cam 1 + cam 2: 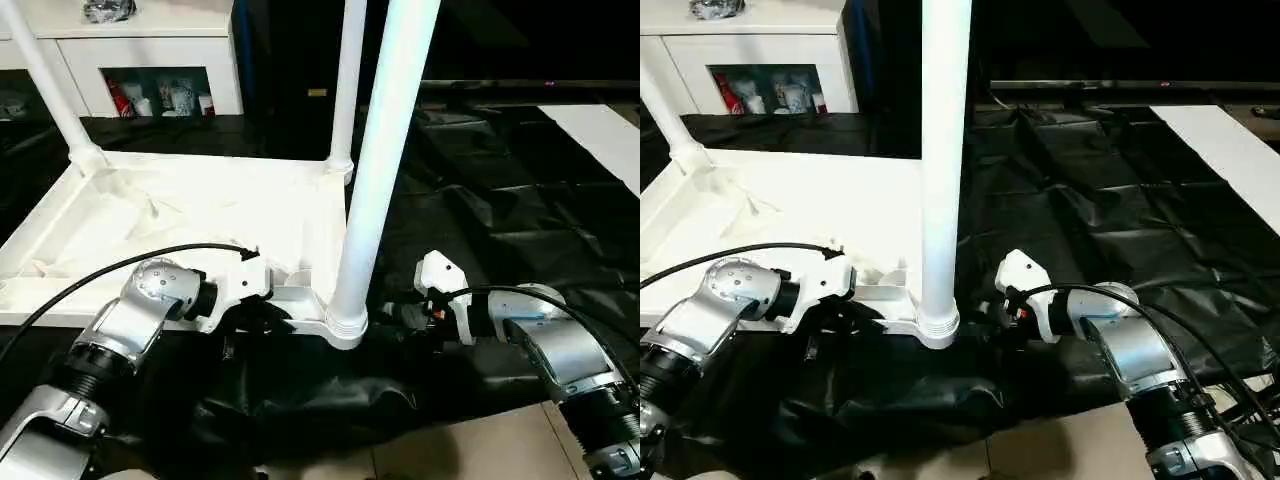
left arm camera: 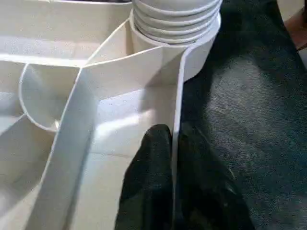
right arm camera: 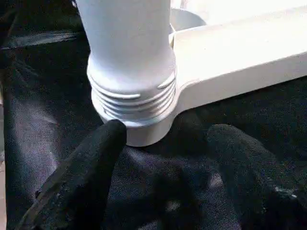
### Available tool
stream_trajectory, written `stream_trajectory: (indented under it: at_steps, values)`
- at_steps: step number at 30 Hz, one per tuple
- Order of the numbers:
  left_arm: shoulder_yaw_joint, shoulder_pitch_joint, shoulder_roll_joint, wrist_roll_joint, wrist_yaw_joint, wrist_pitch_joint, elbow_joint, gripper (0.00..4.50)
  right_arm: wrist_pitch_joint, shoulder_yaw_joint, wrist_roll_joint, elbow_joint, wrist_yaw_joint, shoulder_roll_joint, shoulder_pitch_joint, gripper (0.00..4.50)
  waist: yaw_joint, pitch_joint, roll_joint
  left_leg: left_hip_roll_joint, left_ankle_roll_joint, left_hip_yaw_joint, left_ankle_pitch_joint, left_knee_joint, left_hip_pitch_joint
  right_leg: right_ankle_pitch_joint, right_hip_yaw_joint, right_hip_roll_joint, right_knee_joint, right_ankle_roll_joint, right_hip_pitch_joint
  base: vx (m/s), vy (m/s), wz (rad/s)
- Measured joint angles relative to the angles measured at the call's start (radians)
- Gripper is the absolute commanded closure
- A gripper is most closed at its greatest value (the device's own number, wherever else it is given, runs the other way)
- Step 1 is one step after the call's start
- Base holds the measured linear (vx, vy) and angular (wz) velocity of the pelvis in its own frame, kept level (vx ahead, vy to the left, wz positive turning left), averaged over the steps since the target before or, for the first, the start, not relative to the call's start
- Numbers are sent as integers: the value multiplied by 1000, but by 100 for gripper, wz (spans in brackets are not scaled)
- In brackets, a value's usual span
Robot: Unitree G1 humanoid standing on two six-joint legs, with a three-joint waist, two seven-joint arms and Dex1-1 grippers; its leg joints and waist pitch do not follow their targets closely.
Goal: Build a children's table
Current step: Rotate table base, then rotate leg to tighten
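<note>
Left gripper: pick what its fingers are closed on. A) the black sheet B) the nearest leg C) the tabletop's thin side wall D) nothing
C: in the left wrist view the fingers of the left gripper pinch the thin side wall of the tabletop between them, just short of the leg in its corner socket.

No text, label, brand or number can be read anywhere. The items behind the cabinet [image 1: 150, 45] glass, far beyond the grippers, may carry printing, but it is too small to make out.
</note>
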Motion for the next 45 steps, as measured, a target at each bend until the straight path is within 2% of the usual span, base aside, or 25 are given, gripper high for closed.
stream_trajectory:
  at_steps: [2, 5, 6, 11, 18, 31, 45]
  values:
    - [2, 1, -7, -16, -6, 74, -26, 445, -3, -2, 0, 0, -14, 16, -1, 117, -5, 0, 0, 0, 0, 0, 0, 0, 0, 1, 0, 0, -1, -1, 0, 0, 0, 0]
    - [19, 3, -26, -29, 19, 132, -37, 445, -4, -14, 2, 4, -32, 28, -1, 117, -15, 0, 0, 0, 0, 0, 0, 0, 0, 1, 0, 0, -1, -1, -1, 0, 0, 0]
    - [25, 3, -40, -30, 40, 150, -39, 448, -4, -14, 2, 7, -40, 34, -4, 101, -17, 0, 1, 0, 0, 0, 0, 0, 0, 1, 0, 0, -1, -1, 0, 0, 0, 0]
    - [42, 0, -117, -28, 173, 236, -50, 450, -30, -36, -1, 58, -124, 78, -42, 65, -22, -5, 13, -1, 0, 1, 0, 0, 1, 0, 1, 0, -1, 0, 0, 0, 0, 0]
    - [46, 17, -137, -9, 218, 192, -65, 450, -70, -55, -14, 113, -202, 120, -69, 4, -23, -4, 16, -1, 0, 1, 0, -1, 0, -2, 0, 0, -1, 3, -1, 0, 0, 0]
    - [54, 30, -155, -7, 234, 192, -81, 450, -100, -51, -36, 194, -265, 186, -111, 4, -17, -4, 16, -1, 1, 1, 0, -1, -1, -1, 0, -1, -3, 1, -1, 0, 0, 0]
    - [61, 38, -154, 3, 247, 183, -87, 450, -121, -41, -36, 266, -259, 220, -143, 134, -26, -4, 16, -1, 1, 1, 0, -1, -1, 0, 0, -1, -4, 1, -1, 0, 0, 0]
